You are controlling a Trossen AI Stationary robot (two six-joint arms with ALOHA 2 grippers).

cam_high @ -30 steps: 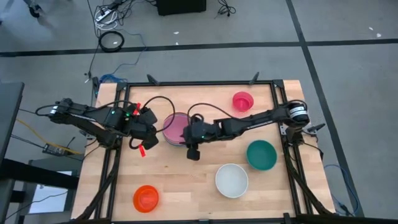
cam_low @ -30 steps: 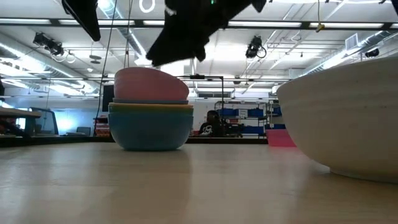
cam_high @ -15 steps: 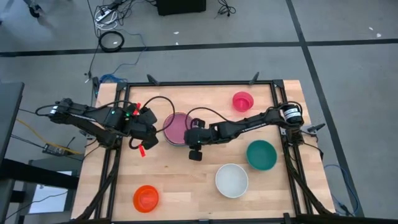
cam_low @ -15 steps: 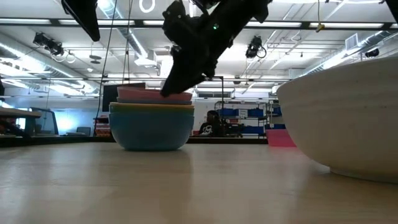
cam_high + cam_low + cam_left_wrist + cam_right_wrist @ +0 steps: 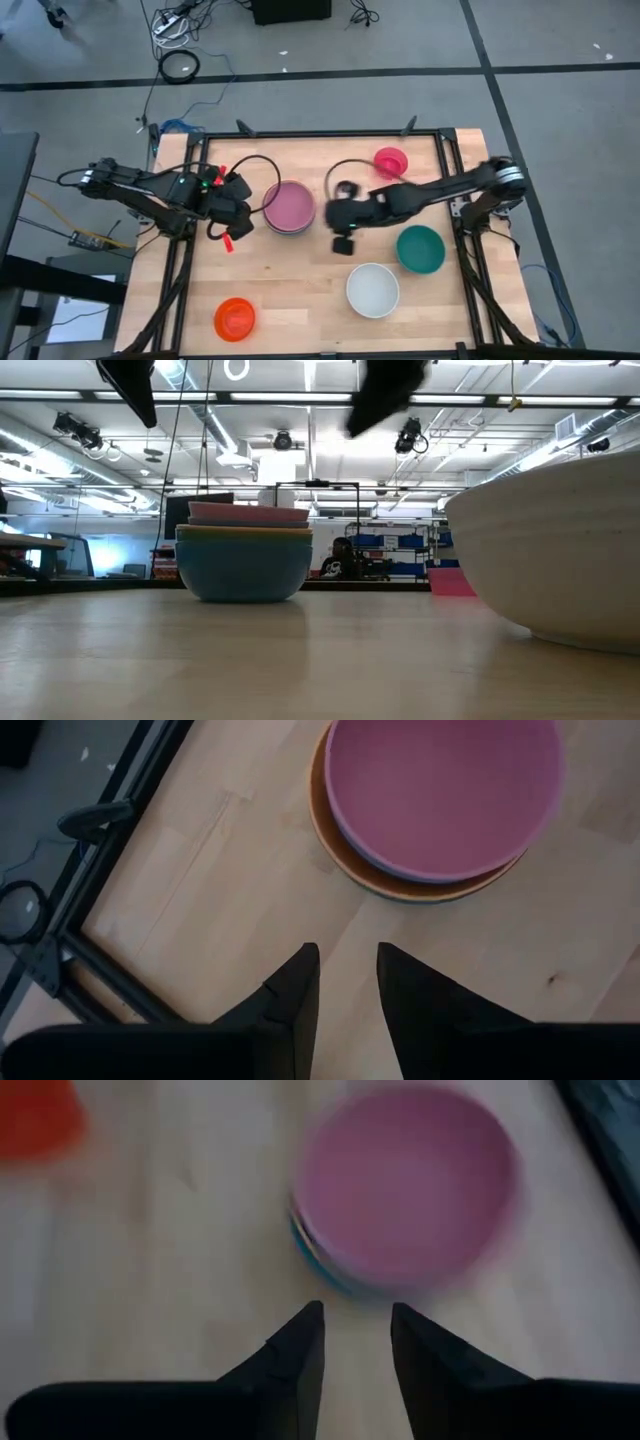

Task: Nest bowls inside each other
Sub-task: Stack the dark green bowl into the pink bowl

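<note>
On the pale wooden desk [image 5: 300,290] a stack of nested round plastic bowls [image 5: 289,208] stands as the landmark: a pink bowl [image 5: 440,795] sits on top, an orange rim [image 5: 335,855] shows just under it, and a blue bowl [image 5: 242,568] carries the pile at the bottom; the low view shows at least four layers, though how many bowls are nested in all cannot be told for sure. Four single bowls lie loose around the stack. One small magenta plastic bowl [image 5: 390,162] stands beyond the stack toward the desk's far edge, one teal plastic bowl [image 5: 420,249] and one white plastic bowl [image 5: 373,289] lie well apart from the stack on the right arm's side, and one small red-orange plastic bowl [image 5: 235,318] sits near the front corner on the left arm's side. The right claw [image 5: 343,240] hangs above bare wood just beside the stack, between it and the teal bowl, its two dark fingers [image 5: 295,1355] parted by a narrow gap and holding nothing. The left claw [image 5: 232,238] waits beside the stack on the other side, its fingers [image 5: 295,990] likewise set a little apart with nothing between them.
</note>
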